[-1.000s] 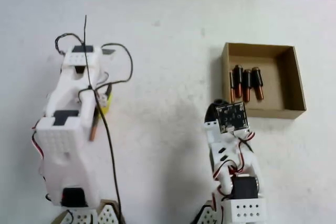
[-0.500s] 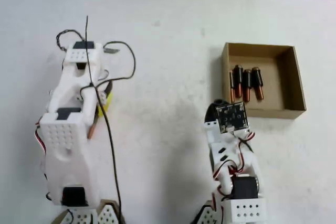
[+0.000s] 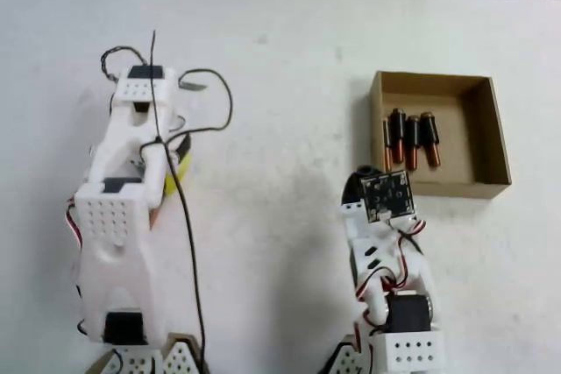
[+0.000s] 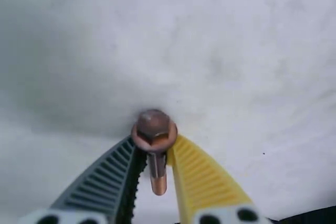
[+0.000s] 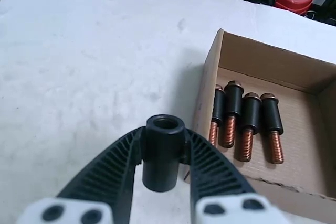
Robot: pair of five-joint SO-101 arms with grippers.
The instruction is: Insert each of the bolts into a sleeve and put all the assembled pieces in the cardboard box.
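A copper bolt (image 4: pixel 154 129) is clamped in the left gripper (image 4: pixel 153 142) over the white table (image 4: pixel 236 51), with its hexagonal head at the fingertips. A black sleeve (image 5: pixel 161 156) is grasped by the right gripper (image 5: pixel 163 135), near the cardboard box (image 5: pixel 209 80). Four assembled pieces (image 5: pixel 251 124) are laid side by side in this box.

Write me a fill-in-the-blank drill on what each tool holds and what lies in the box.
The left tool is shut on a copper-coloured ____.
The right tool grips a black ____.
The cardboard box holds ____ assembled pieces.
Missing words: bolt; sleeve; four.
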